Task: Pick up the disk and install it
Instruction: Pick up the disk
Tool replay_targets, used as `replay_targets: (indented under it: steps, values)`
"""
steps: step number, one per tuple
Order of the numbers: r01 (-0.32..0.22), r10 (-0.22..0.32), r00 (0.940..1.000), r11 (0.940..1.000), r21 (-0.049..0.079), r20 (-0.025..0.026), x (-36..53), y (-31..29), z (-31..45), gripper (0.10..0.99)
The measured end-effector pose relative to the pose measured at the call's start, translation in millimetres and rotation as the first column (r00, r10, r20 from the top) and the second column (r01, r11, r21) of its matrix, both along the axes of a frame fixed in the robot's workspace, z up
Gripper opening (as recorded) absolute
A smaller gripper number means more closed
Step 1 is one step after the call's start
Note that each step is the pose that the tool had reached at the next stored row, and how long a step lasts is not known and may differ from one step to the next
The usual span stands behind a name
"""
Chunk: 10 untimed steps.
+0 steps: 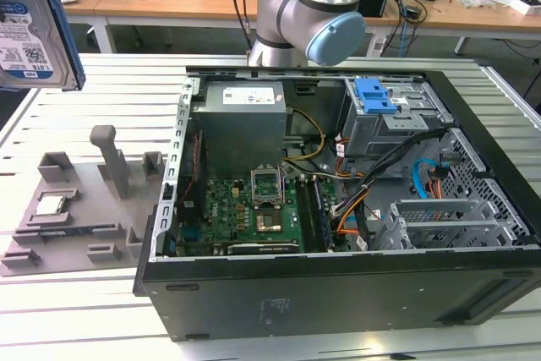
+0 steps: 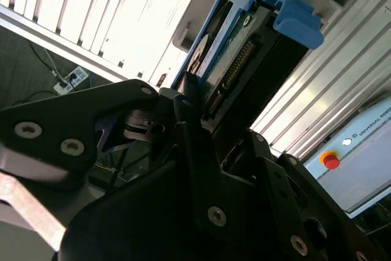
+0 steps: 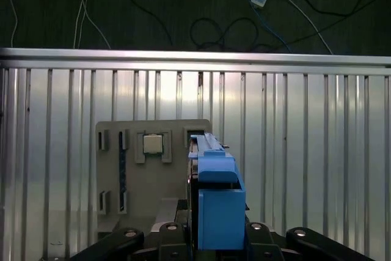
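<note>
The disk (image 1: 30, 27), a silver hard drive with a blue-and-white label in a blue carrier, hangs high over the table at the exterior view's upper left, well above the grey fixture plate (image 1: 76, 209). In the second wrist view my gripper (image 2: 194, 105) is shut on the disk (image 2: 244, 53), with black fingers (image 2: 183, 126) clamped on its lower edge. The first wrist view looks along the blue carrier (image 3: 217, 200) standing on edge in the gripper (image 3: 214, 233), with the fixture plate (image 3: 153, 169) far below it.
An open computer case (image 1: 338, 293) lies on the slatted metal table (image 1: 110, 82), with its motherboard (image 1: 245, 209) exposed. A drive bay with a blue latch (image 1: 376, 95) sits at the case's far right. A processor chip (image 1: 51, 205) rests on the fixture plate. The arm's base (image 1: 308, 6) stands behind the case.
</note>
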<state>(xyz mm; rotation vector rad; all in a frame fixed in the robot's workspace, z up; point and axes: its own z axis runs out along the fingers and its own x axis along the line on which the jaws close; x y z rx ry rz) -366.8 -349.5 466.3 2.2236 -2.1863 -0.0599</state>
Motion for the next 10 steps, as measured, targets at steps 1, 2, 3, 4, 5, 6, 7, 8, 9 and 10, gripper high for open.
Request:
replay_targets:
  steps: [1, 2, 3, 4, 5, 6, 7, 8, 9, 10]
  values:
    - [0.0, 0.0, 1.0, 1.0, 0.0, -0.0001, 0.1, 0.0, 2.2, 0.361]
    - [0.0, 0.0, 1.0, 1.0, 0.0, -0.0001, 0.1, 0.0, 3.4, 0.361]
    - [0.0, 0.0, 1.0, 1.0, 0.0, -0.0001, 0.1, 0.0, 4.6, 0.361]
    - [0.0, 0.0, 1.0, 1.0, 0.0, -0.0001, 0.1, 0.0, 5.9, 0.361]
    - [0.0, 0.0, 1.0, 1.0, 0.0, -0.0001, 0.1, 0.0, 7.2, 0.361]
    - [0.0, 0.0, 1.0, 1.0, 0.0, 0.0, 0.1, 0.0, 8.9, 0.361]
    - [0.0, 0.0, 1.0, 1.0, 0.0, -0.0001, 0.1, 0.0, 10.2, 0.361]
    - [0.0, 0.0, 1.0, 1.0, 0.0, 0.0, 0.1, 0.0, 11.9, 0.361]
    - [0.0, 0.0, 1.0, 1.0, 0.0, -0.0001, 0.1, 0.0, 13.0, 0.361]
    - [0.0, 0.0, 1.0, 1.0, 0.0, -0.0001, 0.2, 0.0, 18.5, 0.361]
